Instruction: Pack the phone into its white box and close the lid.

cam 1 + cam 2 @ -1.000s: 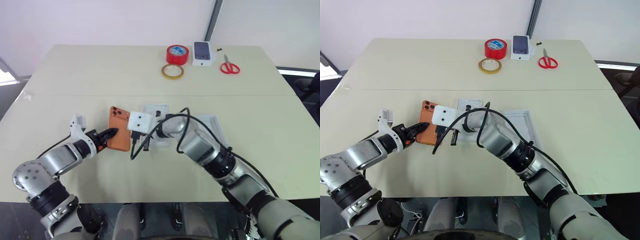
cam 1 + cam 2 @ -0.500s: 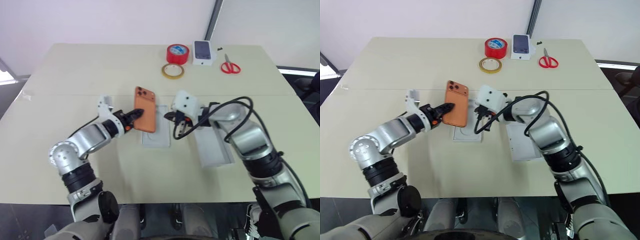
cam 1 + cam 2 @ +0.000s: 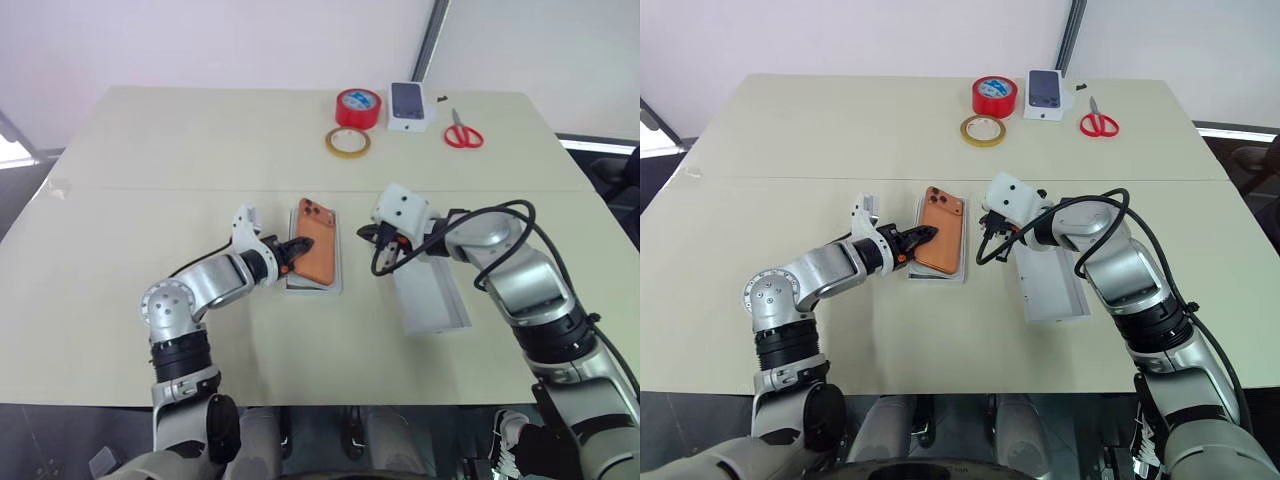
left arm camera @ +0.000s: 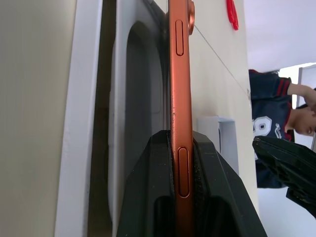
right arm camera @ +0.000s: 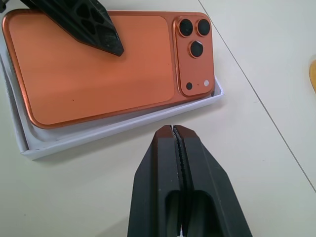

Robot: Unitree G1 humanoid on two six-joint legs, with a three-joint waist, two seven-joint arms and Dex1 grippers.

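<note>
The orange phone (image 3: pixel 319 241) hangs back-up, slightly tilted, just over the shallow white box (image 3: pixel 313 286) at the table's middle. My left gripper (image 3: pixel 296 244) is shut on the phone's near long edge; the left wrist view shows the phone (image 4: pixel 176 89) edge-on between its fingers, above the box floor (image 4: pixel 140 98). In the right wrist view the phone (image 5: pixel 98 69) covers most of the box (image 5: pixel 123 129). My right gripper (image 5: pixel 176 136) is shut and holds nothing, a little to the right of the box. The lid (image 3: pixel 432 296) lies open side up under the right arm.
At the table's far edge lie a red tape roll (image 3: pixel 357 105), a tan tape ring (image 3: pixel 346 142), a small white box with a dark phone picture (image 3: pixel 407 105) and red scissors (image 3: pixel 463 132). A person (image 4: pixel 276 118) is beside the table.
My left gripper carried the phone to the right, from bare table to over the white box. The right gripper swung right, away from the phone, to beside the lid.
</note>
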